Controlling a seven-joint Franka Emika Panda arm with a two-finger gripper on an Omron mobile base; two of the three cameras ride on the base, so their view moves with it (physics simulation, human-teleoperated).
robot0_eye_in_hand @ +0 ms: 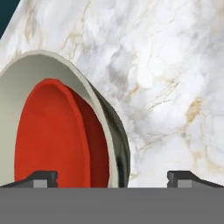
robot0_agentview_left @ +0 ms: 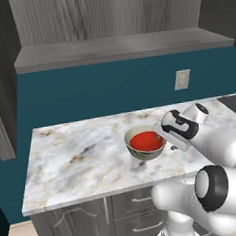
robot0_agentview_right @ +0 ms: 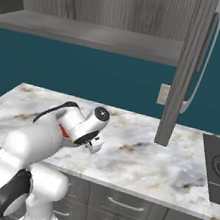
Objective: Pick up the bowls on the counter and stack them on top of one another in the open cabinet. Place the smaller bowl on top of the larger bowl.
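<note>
Bowls already nested on the counter (robot0_agentview_left: 68, 159), cabinet shelf (robot0_agentview_left: 119, 48) waiting.
We've got the gripper (robot0_eye_in_hand: 112, 177) spread wide, straddling the larger bowl (robot0_eye_in_hand: 114, 131) rim, red smaller bowl (robot0_eye_in_hand: 52, 135) inside; next we'd guess: close, then lift.

kitchen, marble counter (robot0_agentview_left: 83, 158), wall cabinet (robot0_agentview_left: 109, 50), stove (robot0_agentview_right: 219, 168)

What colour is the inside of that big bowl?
Pale cream; the larger bowl shows it best in the hand view.
</note>
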